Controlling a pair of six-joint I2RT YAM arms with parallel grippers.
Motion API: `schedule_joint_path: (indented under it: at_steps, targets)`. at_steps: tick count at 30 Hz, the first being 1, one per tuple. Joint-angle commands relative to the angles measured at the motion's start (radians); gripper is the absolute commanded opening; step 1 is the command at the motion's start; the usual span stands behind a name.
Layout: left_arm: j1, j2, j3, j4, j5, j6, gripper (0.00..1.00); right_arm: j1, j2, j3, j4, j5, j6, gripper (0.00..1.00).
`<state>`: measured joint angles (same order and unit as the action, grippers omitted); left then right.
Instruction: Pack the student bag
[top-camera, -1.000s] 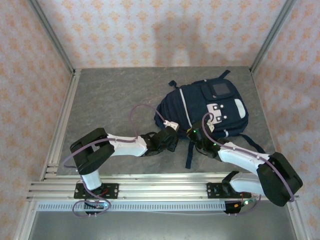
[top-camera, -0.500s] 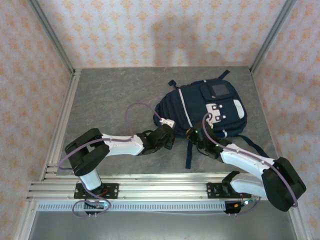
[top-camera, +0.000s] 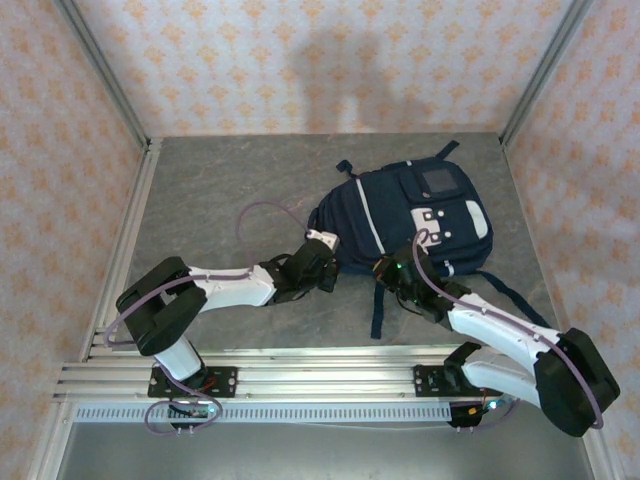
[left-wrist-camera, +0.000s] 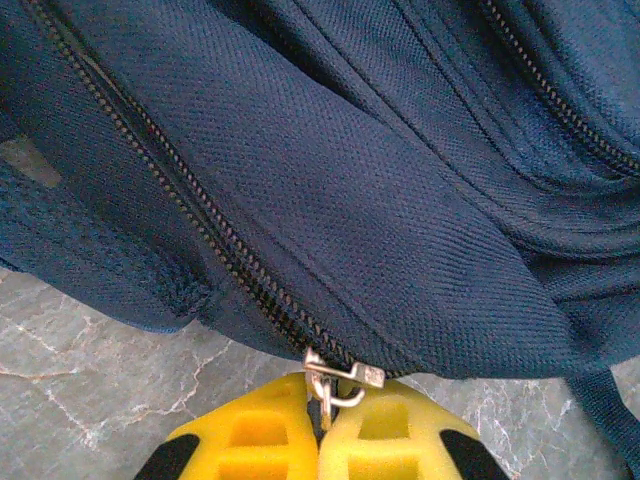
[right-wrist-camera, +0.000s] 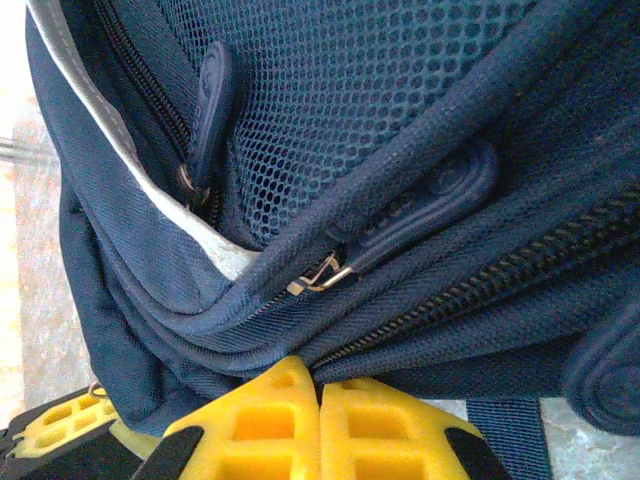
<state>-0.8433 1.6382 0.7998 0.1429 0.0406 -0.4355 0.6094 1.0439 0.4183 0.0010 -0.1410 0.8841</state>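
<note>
Top external view: a grey table (top-camera: 220, 190) holds the student bag (top-camera: 410, 215), lying flat, front upward, right of centre, its long axis roughly left to right. Both arms reach its near edge. The left gripper (top-camera: 325, 258), at the near-left corner, is pinched on a metal zipper pull (left-wrist-camera: 335, 383); the zipper (left-wrist-camera: 200, 240) runs away up-left. The right gripper (top-camera: 385, 270) is closed against the lower seam; whether it has caught fabric cannot be told. A loose strap (top-camera: 378, 310) trails between the arms.
</note>
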Motion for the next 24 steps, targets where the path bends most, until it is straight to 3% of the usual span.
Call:
schedule_joint_path:
  at_steps: [1,8,14,19,21,24]
  targets:
    - [0.037,-0.054,-0.043,-0.038,-0.059,0.003,0.0,-0.048,0.005,0.011,-0.147,0.034,-0.112,0.0]
    - [0.009,-0.019,-0.052,0.004,-0.028,-0.028,0.0,-0.178,0.1,0.194,-0.319,-0.011,-0.355,0.0]
    - [-0.042,0.115,0.081,-0.002,-0.021,-0.026,0.0,-0.239,0.307,0.412,-0.395,-0.106,-0.485,0.0]
    - [-0.073,0.204,0.223,-0.039,-0.001,-0.006,0.0,-0.251,0.417,0.543,-0.452,-0.067,-0.534,0.06]
    - [-0.084,0.243,0.288,-0.054,0.015,0.0,0.0,-0.262,0.414,0.559,-0.447,-0.065,-0.521,0.14]
    - [-0.095,0.298,0.36,-0.054,0.047,-0.008,0.0,-0.264,0.346,0.537,-0.438,-0.061,-0.461,0.4]
